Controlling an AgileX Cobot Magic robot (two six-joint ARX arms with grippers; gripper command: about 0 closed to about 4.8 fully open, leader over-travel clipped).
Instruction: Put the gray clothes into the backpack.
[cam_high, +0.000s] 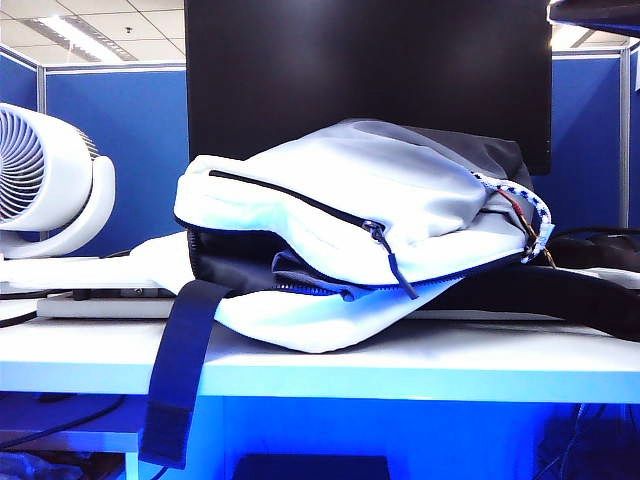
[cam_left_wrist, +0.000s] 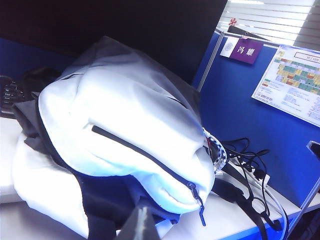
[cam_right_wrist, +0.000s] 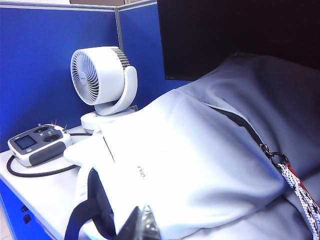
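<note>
The white backpack (cam_high: 340, 200) lies on its side on the table, its blue-edged zipper mouth open toward the front. A dark gray fold of the gray clothes (cam_high: 305, 270) shows inside that mouth, against the dark lining. Only the tip of one gripper shows in the exterior view. In the left wrist view my left gripper (cam_left_wrist: 141, 225) is shut with nothing in it, just short of the backpack's (cam_left_wrist: 125, 125) open mouth. My right gripper (cam_right_wrist: 145, 226) is shut and empty too, close over the backpack's (cam_right_wrist: 190, 165) white panel beside a navy strap (cam_right_wrist: 82, 210).
A white round fan (cam_high: 40, 180) stands at the back left, with a grey handheld controller (cam_right_wrist: 37, 142) near it. A black monitor (cam_high: 370, 70) stands behind the backpack. Cables and a power strip (cam_left_wrist: 250, 167) lie at the right. One navy strap (cam_high: 180, 370) hangs over the table's front edge.
</note>
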